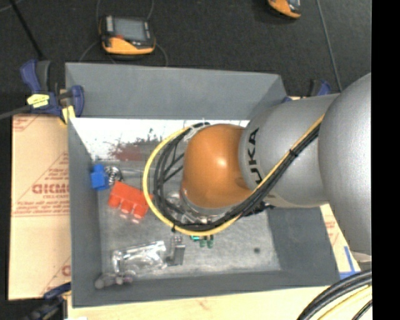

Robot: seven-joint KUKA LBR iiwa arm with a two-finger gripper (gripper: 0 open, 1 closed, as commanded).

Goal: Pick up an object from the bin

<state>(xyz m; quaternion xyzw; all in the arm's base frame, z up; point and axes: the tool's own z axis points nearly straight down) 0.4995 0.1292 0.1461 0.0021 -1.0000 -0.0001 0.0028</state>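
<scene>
Clear packet (139, 257) (crinkled) beside tool (177, 249).

Orange-black handheld device (126, 34) on dark floor (206, 37), upper left; second similar device (284, 5) cut by top edge.

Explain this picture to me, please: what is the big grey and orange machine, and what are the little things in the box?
The camera looks down, somewhat from one side, into a grey metal bin. The big grey tube reaching in from the right is a robot arm; the round orange cover and looped cables belong to its wrist. Its gripper pokes out beneath the cover, low over the bin floor; nothing can be seen held in it. Loose on the floor lie a small blue block, an orange-red plastic brick and, nearest the gripper, a crumpled clear plastic piece.
</scene>
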